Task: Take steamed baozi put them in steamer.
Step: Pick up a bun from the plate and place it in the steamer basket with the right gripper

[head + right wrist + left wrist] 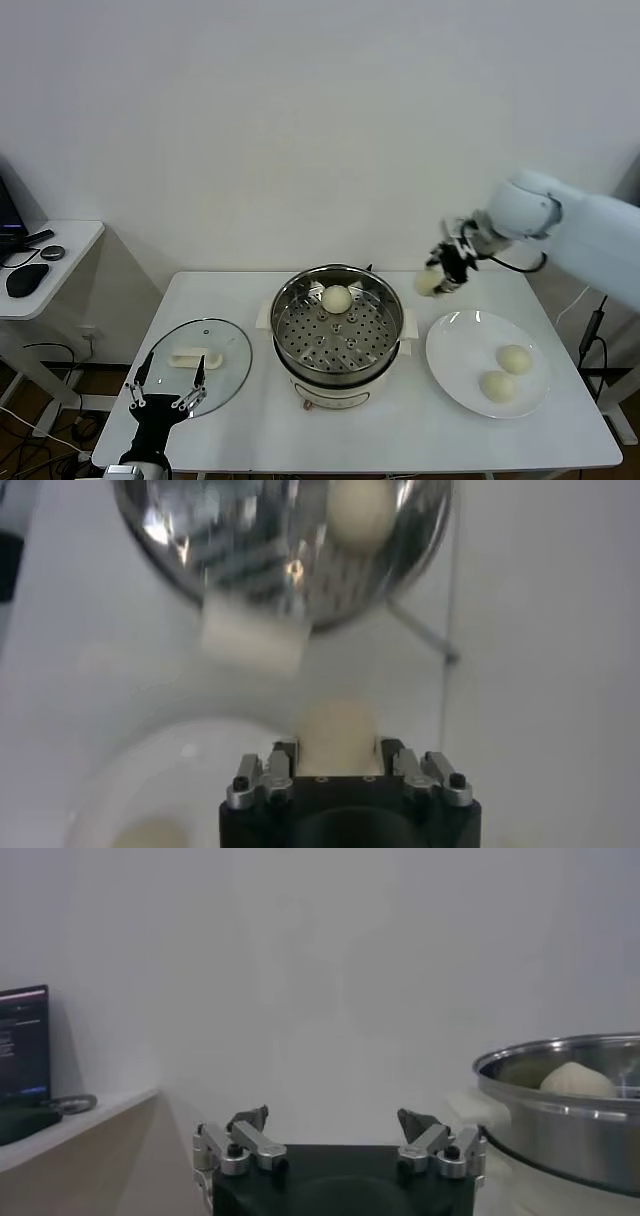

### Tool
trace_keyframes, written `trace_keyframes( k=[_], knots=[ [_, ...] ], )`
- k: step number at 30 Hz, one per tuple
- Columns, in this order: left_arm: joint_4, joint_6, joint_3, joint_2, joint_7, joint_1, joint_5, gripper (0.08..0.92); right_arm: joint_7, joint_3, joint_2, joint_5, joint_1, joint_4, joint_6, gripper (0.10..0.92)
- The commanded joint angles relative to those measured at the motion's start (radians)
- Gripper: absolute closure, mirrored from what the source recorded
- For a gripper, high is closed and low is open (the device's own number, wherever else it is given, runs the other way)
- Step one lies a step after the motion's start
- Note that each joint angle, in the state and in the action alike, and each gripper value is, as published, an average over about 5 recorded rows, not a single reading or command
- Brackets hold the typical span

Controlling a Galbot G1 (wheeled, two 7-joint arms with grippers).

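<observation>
The steel steamer (338,338) on its cream base stands mid-table with one baozi (337,298) on its perforated floor at the far side. My right gripper (437,277) is shut on a second baozi (428,283) and holds it in the air to the right of the steamer, above the far edge of the white plate. In the right wrist view the held baozi (337,736) sits between the fingers, with the steamer (280,550) beyond. Two more baozi (514,359) (497,386) lie on the plate (450,350). My left gripper (166,388) hangs open and empty at the table's front left.
The glass lid (225,375) with its white handle lies flat to the left of the steamer, under my left gripper. A side desk (70,245) with a mouse and other items stands at the far left. The steamer's rim (560,1083) shows in the left wrist view.
</observation>
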Motion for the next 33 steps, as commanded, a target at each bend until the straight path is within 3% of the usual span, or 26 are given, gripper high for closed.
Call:
trace_keyframes(
  k=[1,7,14,33],
  knots=[
    [0.011,0.003,0.003,0.002,0.001,-0.023,-0.001,0.177,0.173,-0.202,0.255,0.362,0.222,0.121,-0.237,0.512],
    [0.024,-0.003,-0.003,-0.009,-0.001,-0.031,0.004,0.177,0.267,-0.156,0.456,0.351,0.052,-0.014,-0.265,0.507],
    [0.024,-0.009,-0.026,-0.015,-0.003,-0.026,0.005,0.177,0.283,-0.124,0.587,0.306,-0.062,-0.178,-0.264,0.5],
    [0.024,-0.017,-0.046,-0.016,-0.004,-0.022,-0.001,0.177,0.286,-0.086,0.662,0.217,-0.206,-0.329,-0.264,0.499]
  ],
)
